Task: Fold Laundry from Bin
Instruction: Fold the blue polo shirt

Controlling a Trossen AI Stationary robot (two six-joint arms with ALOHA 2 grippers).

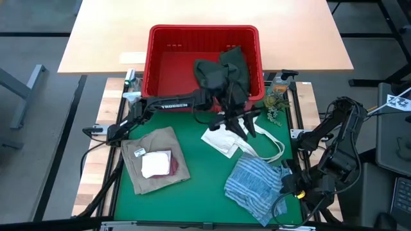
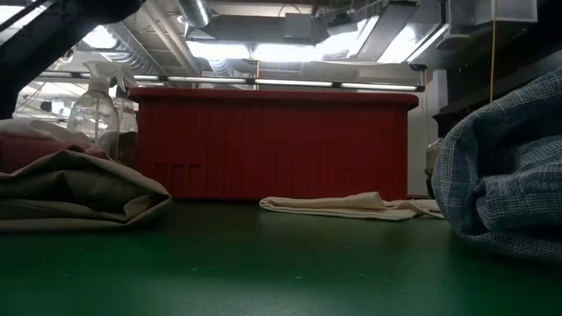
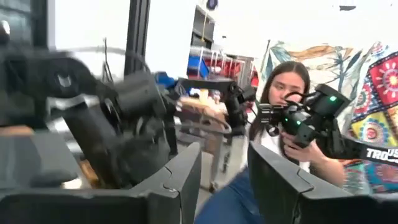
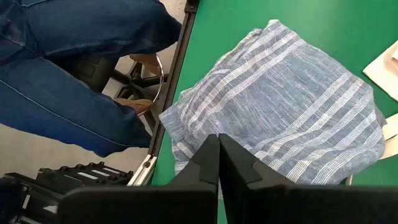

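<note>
Laundry half sorted, left arm withdrawing empty from the bin

Left gripper (image 1: 232,110) reaches across from the green mat's left edge to the bin's (image 1: 157,61) near wall, its fingers (image 3: 180,177) part open and empty near the dark green garment (image 1: 225,74), which lies crumpled in the right half of the red crate. Right gripper (image 4: 218,163) waits with fingers pressed together above the mat's near right corner, over the rumpled blue-white striped shirt (image 1: 257,183). Tan garment (image 1: 154,163) lies folded near the left edge, with the small white cloth (image 1: 154,165) and small maroon cloth (image 1: 175,165) on top. A flat white tote bag (image 1: 225,141) lies mid-mat
</note>
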